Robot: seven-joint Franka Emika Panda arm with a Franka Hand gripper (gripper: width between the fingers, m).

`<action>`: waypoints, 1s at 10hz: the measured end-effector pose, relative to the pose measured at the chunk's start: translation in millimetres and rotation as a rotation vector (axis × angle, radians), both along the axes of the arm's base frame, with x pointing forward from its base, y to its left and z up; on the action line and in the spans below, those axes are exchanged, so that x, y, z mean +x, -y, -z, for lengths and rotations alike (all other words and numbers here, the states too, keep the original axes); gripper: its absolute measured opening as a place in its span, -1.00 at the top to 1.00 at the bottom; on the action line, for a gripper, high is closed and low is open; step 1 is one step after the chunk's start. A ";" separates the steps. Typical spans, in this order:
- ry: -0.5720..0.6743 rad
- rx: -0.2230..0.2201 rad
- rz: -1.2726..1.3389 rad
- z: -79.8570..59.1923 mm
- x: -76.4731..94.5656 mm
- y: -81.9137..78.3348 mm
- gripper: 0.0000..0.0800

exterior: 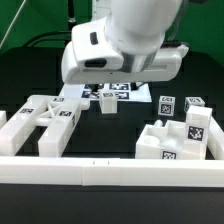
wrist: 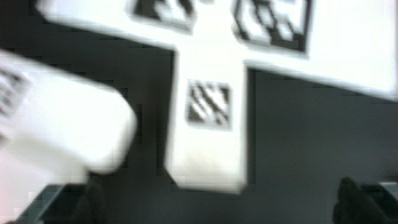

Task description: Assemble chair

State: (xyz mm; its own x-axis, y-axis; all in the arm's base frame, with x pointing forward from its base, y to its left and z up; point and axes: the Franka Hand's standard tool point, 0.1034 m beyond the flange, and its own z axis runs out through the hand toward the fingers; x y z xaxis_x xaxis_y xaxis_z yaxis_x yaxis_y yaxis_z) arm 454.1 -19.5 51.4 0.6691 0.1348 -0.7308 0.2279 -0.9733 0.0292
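A white leg bar (wrist: 210, 110) with a striped tag lies on the black table, one end against the marker board (wrist: 267, 25). In the exterior view the bar (exterior: 107, 103) shows end-on just under the arm. My gripper (wrist: 214, 207) is open, with dark fingertips (wrist: 50, 205) far apart and nothing between them. It hovers over the bar's near end; in the exterior view the gripper (exterior: 107, 92) is mostly hidden by the arm. The X-braced frame (exterior: 45, 120) lies on the exterior view's left. The slotted seat block (exterior: 182, 135) stands on its right.
Two small tagged pieces (exterior: 167, 102) (exterior: 194, 103) stand behind the seat block. A long white border rail (exterior: 110, 172) runs along the front. A blurred white block (wrist: 54, 125) lies close beside the leg bar in the wrist view.
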 end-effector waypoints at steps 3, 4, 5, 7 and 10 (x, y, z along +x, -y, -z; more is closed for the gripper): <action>-0.177 -0.036 0.016 5.1 -5.5 1.2 -0.62; -0.202 -0.043 0.017 8.8 -3.7 0.9 -0.62; -0.190 -0.031 0.028 12.8 -2.9 -2.3 -0.62; -0.182 -0.034 0.058 19.1 -5.7 -5.7 -0.62; -0.165 -0.029 0.049 31.3 -11.8 -8.3 -0.62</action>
